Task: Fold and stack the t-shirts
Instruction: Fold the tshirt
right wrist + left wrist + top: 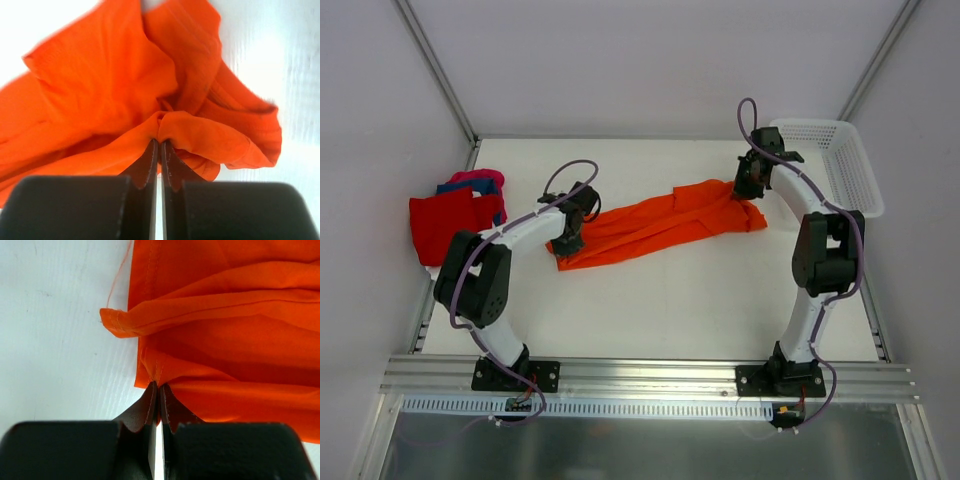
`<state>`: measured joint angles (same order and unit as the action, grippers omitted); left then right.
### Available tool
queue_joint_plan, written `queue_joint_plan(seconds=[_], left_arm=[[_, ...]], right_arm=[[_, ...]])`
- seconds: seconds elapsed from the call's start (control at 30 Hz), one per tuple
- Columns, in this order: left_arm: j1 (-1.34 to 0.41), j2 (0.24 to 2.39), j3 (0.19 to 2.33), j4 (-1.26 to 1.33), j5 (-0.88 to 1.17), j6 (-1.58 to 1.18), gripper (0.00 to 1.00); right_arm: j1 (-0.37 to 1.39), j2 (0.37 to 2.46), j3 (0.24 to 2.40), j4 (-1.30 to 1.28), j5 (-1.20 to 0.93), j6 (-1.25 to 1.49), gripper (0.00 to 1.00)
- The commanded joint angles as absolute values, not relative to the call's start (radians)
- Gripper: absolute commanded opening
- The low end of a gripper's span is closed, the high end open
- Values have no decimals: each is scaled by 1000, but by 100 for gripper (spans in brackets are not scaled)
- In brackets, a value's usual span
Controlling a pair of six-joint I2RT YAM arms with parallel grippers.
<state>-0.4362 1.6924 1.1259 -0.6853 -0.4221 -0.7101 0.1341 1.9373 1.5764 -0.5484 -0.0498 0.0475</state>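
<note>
A bright orange t-shirt (pixel 650 228) lies stretched in a long band across the middle of the table. My left gripper (pixel 570 238) is shut on its left end, pinching the hem (pixel 156 374) between the fingertips. At the band's right end my right gripper (pixel 750 185) is shut on a bunched fold of the same orange t-shirt (pixel 170 127). Other t-shirts lie in a pile at the far left: a red one (pixel 448 224) on top, with blue (pixel 470 186) and magenta-pink (pixel 477 176) cloth showing behind it.
A white plastic mesh basket (pixel 840 160) stands at the back right, close behind the right arm. The white table (pixel 650 310) ends at a metal rail along the near edge, with grey walls on both sides.
</note>
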Motion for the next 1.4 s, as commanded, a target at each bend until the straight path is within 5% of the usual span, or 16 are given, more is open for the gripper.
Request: queue_joint_plan(seconds=[0.0,0.37,0.4,0.47,0.53,0.67,1.07,1.1,1.17,1.2,1.23,1.27,1.37], left_arm=[[-403,1683,1161,-709,-413,-680,0],[-308,1741,1227,-707,-374,-623,0],[-304,1761,1238,-709,-371,-608,14],[-301,1776,1268,-709,-371,-594,47],[-301,1775,1276,-704,-383,-597,99],[-302,1723,1318,-701,-445,-588,99],[-362,1451,1218,-684,-508,-568,99],[-368,1456,1204,-675,-496,-566,96],[-374,1485,1180,-660,-480,-563,87],[-376,1497,1177,-649,-470,-558,48],[-376,1512,1177,-634,-456,-558,13],[-376,1541,1180,-627,-448,-560,0],[-376,1607,1209,-595,-419,-545,0]], right_arm=[[133,1971,1666,-538,-83,31,1],[135,2140,1830,-549,-138,43,1],[133,2149,1838,-548,-140,43,1],[135,2169,1848,-546,-146,38,23],[140,2161,1835,-516,-140,31,38],[144,2097,1781,-428,-129,8,50],[209,1686,1546,-337,-75,-26,57],[215,1671,1534,-357,-66,-28,53],[233,1664,1488,-356,-22,-28,26],[238,1666,1477,-353,-9,-28,8],[242,1681,1467,-356,29,-14,0],[244,1693,1466,-363,26,-11,1],[247,1747,1470,-373,40,-2,1]])
